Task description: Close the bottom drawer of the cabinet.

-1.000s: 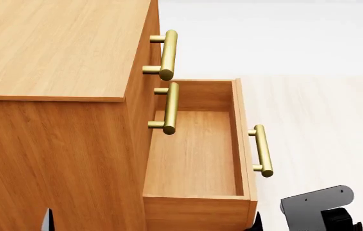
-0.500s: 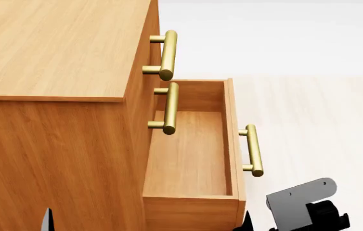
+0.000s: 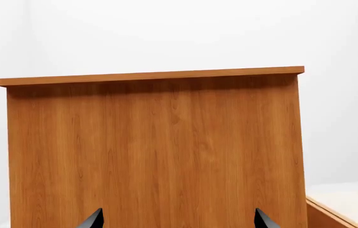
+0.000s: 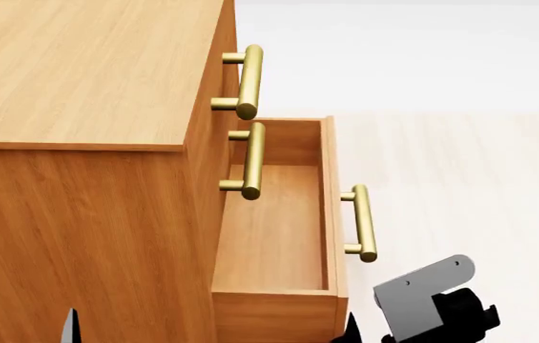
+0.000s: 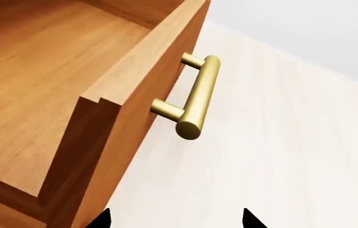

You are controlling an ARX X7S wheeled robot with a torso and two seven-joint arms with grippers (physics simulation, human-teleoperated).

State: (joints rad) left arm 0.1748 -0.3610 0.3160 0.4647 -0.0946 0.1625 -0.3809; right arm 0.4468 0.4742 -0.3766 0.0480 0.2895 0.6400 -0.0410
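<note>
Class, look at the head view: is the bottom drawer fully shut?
No, the bottom drawer juts out from the cabinet, its inside showing.

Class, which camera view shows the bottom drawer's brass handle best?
The right wrist view: the handle shows close up, both posts visible on the bottom drawer. The head view shows it smaller, from above. The left wrist view shows only the cabinet side.

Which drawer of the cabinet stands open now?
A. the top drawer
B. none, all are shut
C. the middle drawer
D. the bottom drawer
D: the bottom drawer sticks out from the cabinet with its inside showing, while both upper fronts sit flush.
</note>
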